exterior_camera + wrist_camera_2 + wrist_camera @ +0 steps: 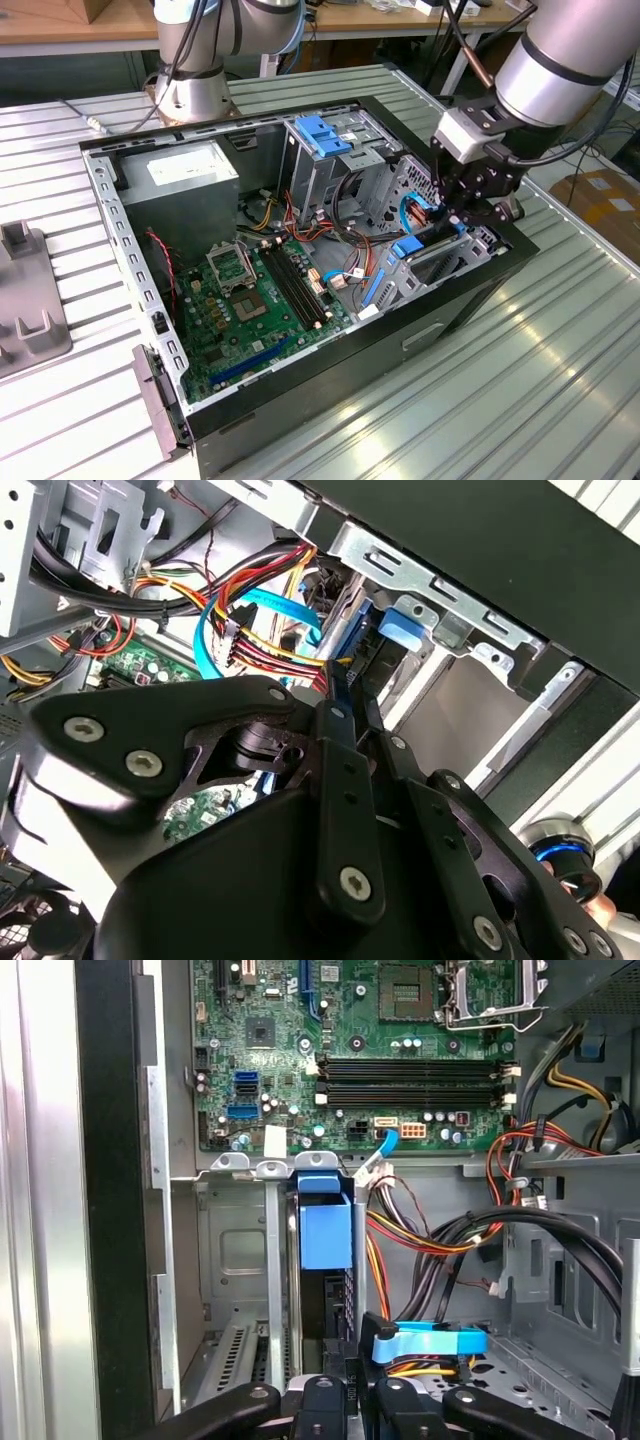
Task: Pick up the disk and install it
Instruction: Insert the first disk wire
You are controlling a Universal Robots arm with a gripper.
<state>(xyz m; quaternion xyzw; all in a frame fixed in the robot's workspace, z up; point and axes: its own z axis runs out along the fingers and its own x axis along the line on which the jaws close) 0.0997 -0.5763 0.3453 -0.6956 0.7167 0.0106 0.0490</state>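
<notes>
I have the black linkage gripper [462, 218] down at the drive bay in the right-middle of the exterior view. Its fingers [330, 1400] pinch the flat grey hard disk with blue plastic rails [326, 1235], which stands on edge, partly seated in the bay slot. Best, I judge, to keep it square to the guides — and clear of the thin blue cable [430, 1342]. The open black computer case [460, 300] lies on a ribbed metal table [520, 400], wooden benches behind.
</notes>
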